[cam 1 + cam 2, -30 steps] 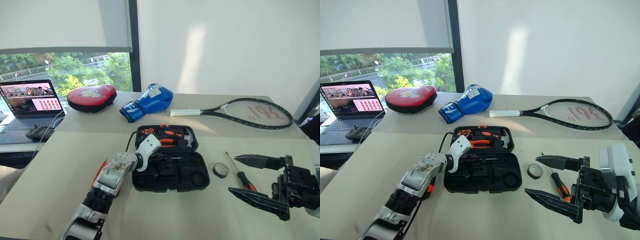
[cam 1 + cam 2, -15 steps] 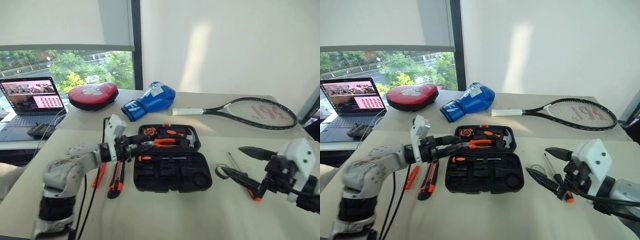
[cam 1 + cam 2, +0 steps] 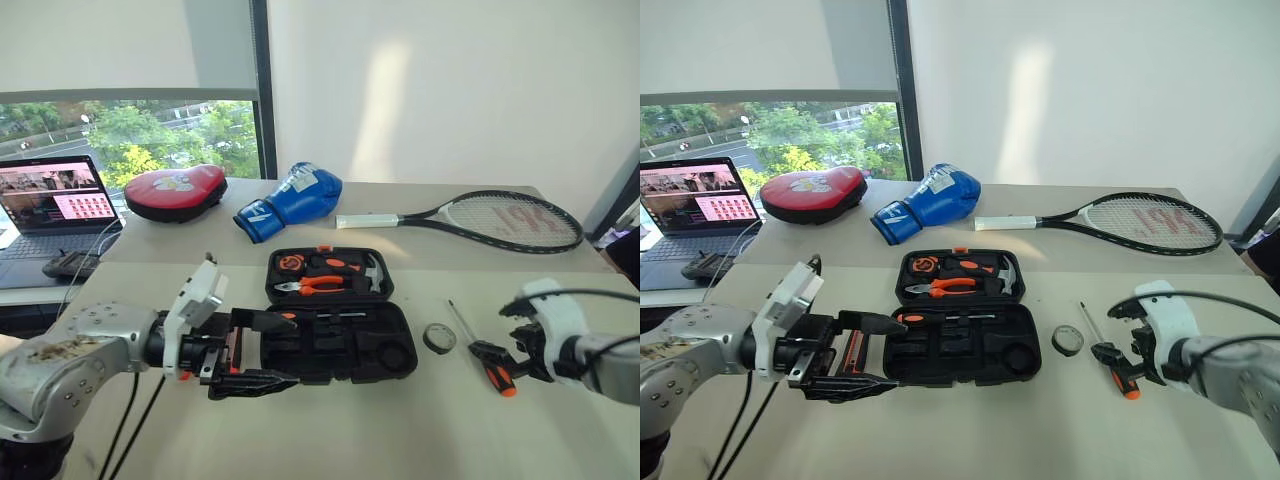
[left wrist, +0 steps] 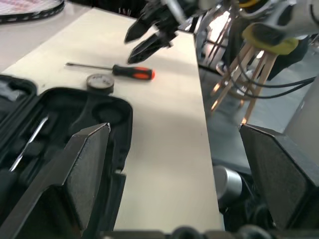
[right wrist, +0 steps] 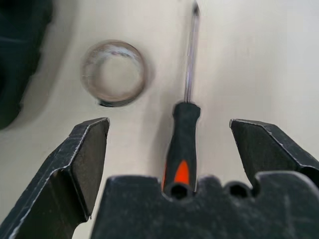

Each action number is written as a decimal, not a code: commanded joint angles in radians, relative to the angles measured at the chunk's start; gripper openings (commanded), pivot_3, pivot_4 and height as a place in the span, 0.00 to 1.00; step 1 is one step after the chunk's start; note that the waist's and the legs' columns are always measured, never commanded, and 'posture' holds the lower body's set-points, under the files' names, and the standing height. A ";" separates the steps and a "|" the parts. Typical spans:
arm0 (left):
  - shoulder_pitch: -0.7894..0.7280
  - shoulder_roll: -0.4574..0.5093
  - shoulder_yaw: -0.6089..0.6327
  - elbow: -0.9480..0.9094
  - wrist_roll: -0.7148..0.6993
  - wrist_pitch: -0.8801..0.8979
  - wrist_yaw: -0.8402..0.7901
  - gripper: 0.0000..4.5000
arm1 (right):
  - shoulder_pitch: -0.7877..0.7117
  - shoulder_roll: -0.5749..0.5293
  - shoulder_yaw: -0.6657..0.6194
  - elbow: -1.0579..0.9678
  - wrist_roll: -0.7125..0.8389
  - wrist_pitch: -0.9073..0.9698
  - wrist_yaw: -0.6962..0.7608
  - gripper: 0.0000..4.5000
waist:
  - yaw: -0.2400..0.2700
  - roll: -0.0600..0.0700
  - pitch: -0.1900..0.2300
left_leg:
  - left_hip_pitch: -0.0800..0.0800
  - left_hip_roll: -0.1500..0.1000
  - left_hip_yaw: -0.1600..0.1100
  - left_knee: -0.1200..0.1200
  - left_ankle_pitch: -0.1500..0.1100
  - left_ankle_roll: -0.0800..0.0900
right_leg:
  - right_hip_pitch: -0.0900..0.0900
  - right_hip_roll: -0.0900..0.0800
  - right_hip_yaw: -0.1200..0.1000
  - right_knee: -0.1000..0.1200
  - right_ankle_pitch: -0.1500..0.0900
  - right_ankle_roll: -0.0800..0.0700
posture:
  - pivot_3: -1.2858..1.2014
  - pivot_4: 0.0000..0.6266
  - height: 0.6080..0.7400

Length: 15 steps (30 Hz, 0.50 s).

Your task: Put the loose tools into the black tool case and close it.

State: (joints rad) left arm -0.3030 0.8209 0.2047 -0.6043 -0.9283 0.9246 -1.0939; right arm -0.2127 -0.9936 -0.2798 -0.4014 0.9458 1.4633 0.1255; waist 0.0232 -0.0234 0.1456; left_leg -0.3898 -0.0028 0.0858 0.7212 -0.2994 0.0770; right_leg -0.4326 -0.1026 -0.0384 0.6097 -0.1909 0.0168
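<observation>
Right hand has dropped — empty, wide open — straddling the screwdriver handle.

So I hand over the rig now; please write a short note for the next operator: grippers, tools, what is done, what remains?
Left gripper: open, empty, at the left edge of the black tool case.
Right gripper: open, poised over the black-and-orange screwdriver, not gripping it.
Case: open on the table; pliers and other tools sit in its lid half.
Tape roll: on the table between case and screwdriver.
Left to do: pack the screwdriver and tape roll, check for other loose tools, then close the case.
</observation>
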 commanded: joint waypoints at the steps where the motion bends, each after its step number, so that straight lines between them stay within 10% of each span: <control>1: -0.015 -0.019 -0.007 -0.040 -0.052 -0.022 0.040 0.99 | -0.091 0.001 0.075 0.099 -0.082 0.062 0.006 1.00 | -0.002 0.000 0.000 | 0.000 0.000 0.000 -0.001 0.000 0.000 | 0.000 0.000 0.000 0.000 0.000 0.000 | 0.52 0.24 1.00; 7: 0.002 -0.052 -0.023 -0.071 -0.064 -0.048 0.112 1.00 | -0.127 -0.007 0.246 0.180 -0.195 0.010 0.084 0.91 | -0.009 0.000 0.000 | 0.000 0.000 0.001 -0.001 0.000 0.000 | -0.001 0.001 0.001 -0.001 0.003 0.006 | 0.52 0.24 1.00; 15: 0.091 -0.107 0.006 -0.063 0.005 -0.155 0.211 1.00 | -0.067 -0.079 0.220 0.074 -0.290 -0.203 0.231 0.32 | -0.005 0.000 0.000 | 0.002 0.000 0.000 0.000 -0.004 0.006 | 0.003 0.002 0.001 -0.002 0.004 0.008 | 0.52 0.24 1.00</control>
State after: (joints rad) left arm -0.2266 0.7503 0.1841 -0.6561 -0.9564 0.8431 -0.9238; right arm -0.2857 -1.0419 -0.0038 -0.2626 0.6800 1.3392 0.3133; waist 0.0182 -0.0230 0.1457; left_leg -0.3874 -0.0027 0.0862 0.7209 -0.3029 0.0830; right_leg -0.4299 -0.1011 -0.0373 0.6073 -0.1871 0.0252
